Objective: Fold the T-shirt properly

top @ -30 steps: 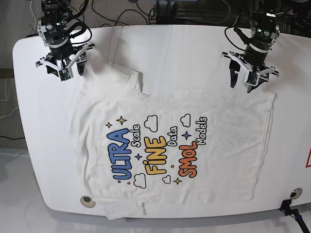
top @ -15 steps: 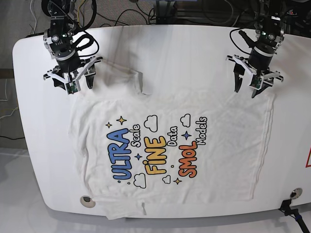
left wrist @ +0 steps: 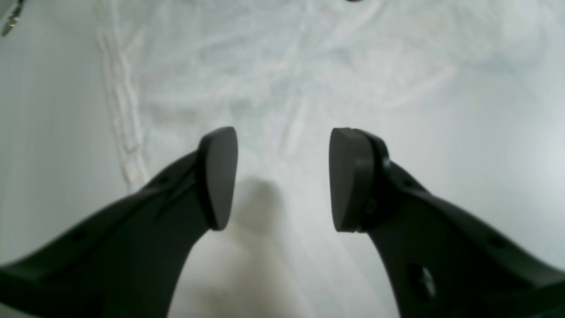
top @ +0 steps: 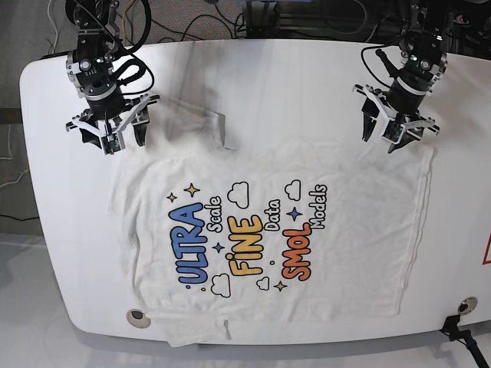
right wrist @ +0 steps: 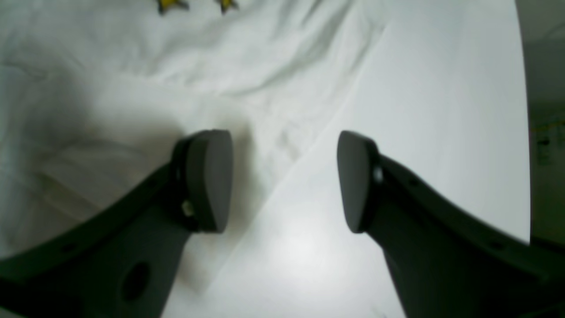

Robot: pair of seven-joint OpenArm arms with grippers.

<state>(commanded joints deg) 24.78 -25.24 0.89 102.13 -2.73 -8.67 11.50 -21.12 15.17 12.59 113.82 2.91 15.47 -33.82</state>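
The white T-shirt [top: 353, 230] lies spread flat on the table, print up, with one sleeve sticking out flat at the back left. My left gripper [top: 381, 138] is open, just above the shirt's back right corner. In the left wrist view the open left gripper [left wrist: 282, 176] hangs over plain shirt fabric [left wrist: 309, 66], with the hem seam to its left. My right gripper [top: 123, 140] is open at the shirt's back left corner. In the right wrist view the open right gripper [right wrist: 284, 176] straddles the shirt's edge [right wrist: 132, 88]: one finger over cloth, the other over bare table.
The white table [top: 268, 84] has rounded corners. A grey round disc [top: 136, 316] sits at the front left edge beside the shirt. A black fitting [top: 460, 330] is at the front right corner. Cables lie behind the table's back edge.
My right gripper has come forward and down to the shirt's back left corner. My left gripper has shifted slightly near the back right corner. Both stay open; the sleeve has not moved.
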